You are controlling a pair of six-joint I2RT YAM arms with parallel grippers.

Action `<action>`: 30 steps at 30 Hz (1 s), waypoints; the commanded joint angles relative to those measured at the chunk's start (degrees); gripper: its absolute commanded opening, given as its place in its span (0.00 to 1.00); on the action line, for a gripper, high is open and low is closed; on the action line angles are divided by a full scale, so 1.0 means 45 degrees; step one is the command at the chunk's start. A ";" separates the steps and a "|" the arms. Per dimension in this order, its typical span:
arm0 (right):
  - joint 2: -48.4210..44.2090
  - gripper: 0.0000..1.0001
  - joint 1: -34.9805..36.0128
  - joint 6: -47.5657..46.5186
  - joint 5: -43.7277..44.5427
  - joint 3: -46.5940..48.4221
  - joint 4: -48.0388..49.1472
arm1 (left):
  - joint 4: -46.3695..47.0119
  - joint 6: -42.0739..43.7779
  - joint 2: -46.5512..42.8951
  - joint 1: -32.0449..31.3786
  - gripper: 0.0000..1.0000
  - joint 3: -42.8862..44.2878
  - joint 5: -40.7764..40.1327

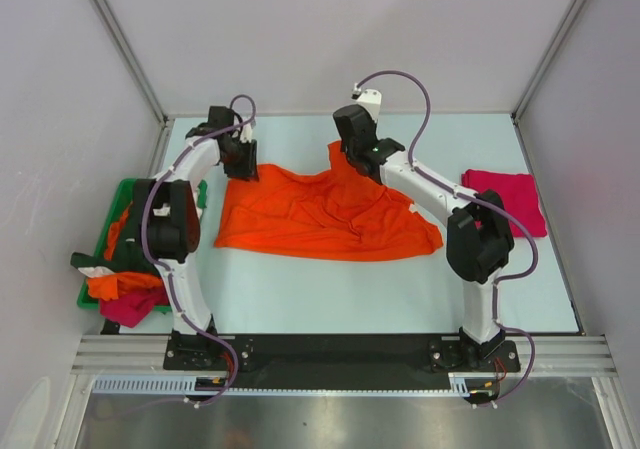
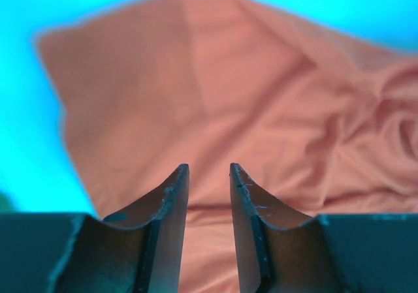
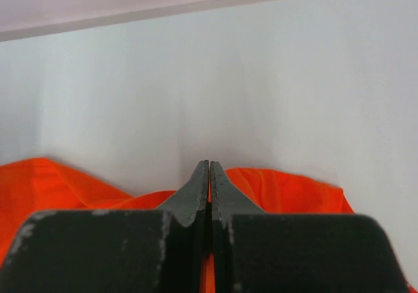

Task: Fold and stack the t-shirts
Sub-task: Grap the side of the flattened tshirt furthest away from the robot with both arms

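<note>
A bright orange t-shirt (image 1: 320,214) lies spread and wrinkled in the middle of the table. My right gripper (image 1: 352,155) is shut on its far edge and pulls the cloth up into a peak; in the right wrist view orange cloth (image 3: 287,185) shows between the closed jaws of that gripper (image 3: 209,164). My left gripper (image 1: 243,167) hangs over the shirt's far left corner. In the left wrist view it (image 2: 209,169) stands open above the orange cloth (image 2: 215,91), with nothing between its fingers. A folded magenta-red t-shirt (image 1: 505,199) lies at the right.
A green plastic bin (image 1: 112,207) sits on the table's left edge, holding dark green (image 1: 100,261), orange (image 1: 125,284) and magenta (image 1: 130,311) shirts. Frame posts stand at the back corners, and walls close in the left and right sides.
</note>
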 commanded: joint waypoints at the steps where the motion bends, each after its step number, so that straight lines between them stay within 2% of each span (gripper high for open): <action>1: 0.0242 0.00 -0.0051 -0.0337 0.0272 0.0665 0.0131 | 0.0675 -0.0593 0.0429 0.0134 0.38 0.1582 -0.1526; 8: 0.0457 0.00 -0.0422 -0.0376 0.0096 0.0625 0.0111 | 0.0030 -0.0555 0.1992 0.0427 0.39 0.3400 -0.3149; 16: 0.0984 0.00 -0.0931 -0.0337 -0.0315 0.1151 -0.0064 | -0.1297 -0.0222 0.3690 0.0622 0.39 0.5000 -0.2936; 21: 0.0616 0.00 -0.0737 -0.0473 -0.0159 0.1387 -0.0123 | -0.1494 -0.0183 0.3693 0.0544 0.38 0.4788 -0.2154; 25: -0.0475 0.00 -0.0210 -0.0300 0.0076 0.0453 -0.0396 | -0.1514 -0.0164 0.3615 0.0525 0.37 0.4690 -0.2017; 30: -0.2079 0.00 0.0864 0.0404 0.0349 -0.2339 -0.0611 | -0.1689 -0.0066 0.3381 0.0525 0.37 0.4554 -0.1822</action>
